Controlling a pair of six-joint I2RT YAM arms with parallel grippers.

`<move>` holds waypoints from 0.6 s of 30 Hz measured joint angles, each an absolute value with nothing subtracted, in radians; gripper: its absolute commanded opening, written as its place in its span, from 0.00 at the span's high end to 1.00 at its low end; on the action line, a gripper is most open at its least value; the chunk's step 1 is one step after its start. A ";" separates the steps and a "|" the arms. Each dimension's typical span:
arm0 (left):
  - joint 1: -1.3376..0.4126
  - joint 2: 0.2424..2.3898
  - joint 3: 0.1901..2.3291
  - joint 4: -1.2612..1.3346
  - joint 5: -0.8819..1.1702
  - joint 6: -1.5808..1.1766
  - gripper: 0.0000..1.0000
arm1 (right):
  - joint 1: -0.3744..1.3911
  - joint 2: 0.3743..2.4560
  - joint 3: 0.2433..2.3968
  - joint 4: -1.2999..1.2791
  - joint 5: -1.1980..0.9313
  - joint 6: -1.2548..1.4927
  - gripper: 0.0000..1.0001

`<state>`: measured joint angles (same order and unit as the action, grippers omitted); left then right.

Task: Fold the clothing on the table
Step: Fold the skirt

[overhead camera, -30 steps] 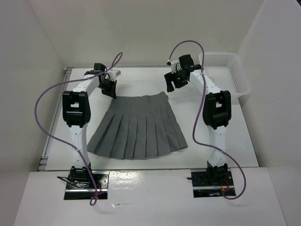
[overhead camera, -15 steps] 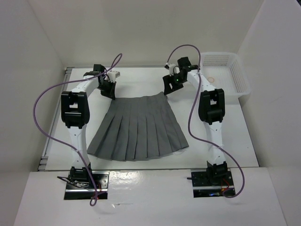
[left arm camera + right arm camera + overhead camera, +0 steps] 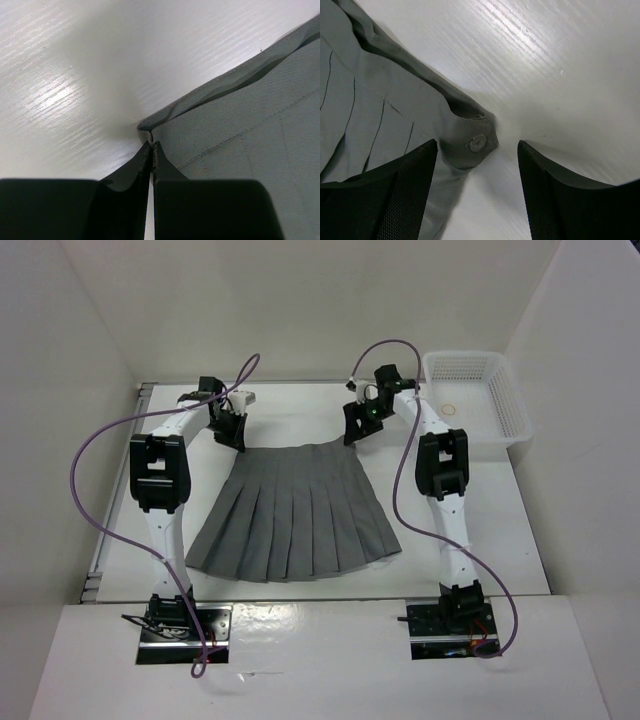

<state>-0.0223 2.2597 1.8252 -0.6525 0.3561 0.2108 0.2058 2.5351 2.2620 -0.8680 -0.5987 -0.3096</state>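
The clothing (image 3: pixel 295 510), a grey pleated skirt, lies flat on the table (image 3: pixel 490 530) with its waistband at the far side and its hem toward the arm bases. My left gripper (image 3: pixel 234 436) is shut on the waistband's left corner, and the left wrist view shows the fabric (image 3: pixel 240 130) pinched at the fingertips of that gripper (image 3: pixel 151 145). My right gripper (image 3: pixel 353 430) hovers at the waistband's right corner. It (image 3: pixel 477 146) stands open, its fingers (image 3: pixel 405 190) on either side of the buttoned tab (image 3: pixel 470 145), not touching it.
A white mesh basket (image 3: pixel 512 410) stands at the far right of the table, just behind the right arm. White walls enclose the table on three sides. Purple cables loop off both arms.
My right gripper has moved left and down to the skirt's right waistband corner, its jaws narrowing a little. The left gripper and the skirt have stayed put.
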 measured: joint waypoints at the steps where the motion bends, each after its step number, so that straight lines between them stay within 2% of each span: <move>1: -0.022 2.260 1.825 -0.653 0.355 0.211 0.92 | 0.206 2.543 2.274 -0.876 -0.602 -0.310 0.30; 7: -0.022 2.260 1.825 -0.654 0.353 0.211 0.92 | 0.206 2.608 2.386 -0.913 -0.628 -0.313 0.34; 18: -0.022 2.260 1.825 -0.654 0.353 0.211 0.92 | 0.234 2.634 2.428 -0.946 -0.651 -0.324 0.39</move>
<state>-0.0223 2.2597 1.8252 -0.6544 0.3527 0.2111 0.2337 2.6343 2.4275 -0.9463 -0.6510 -0.3241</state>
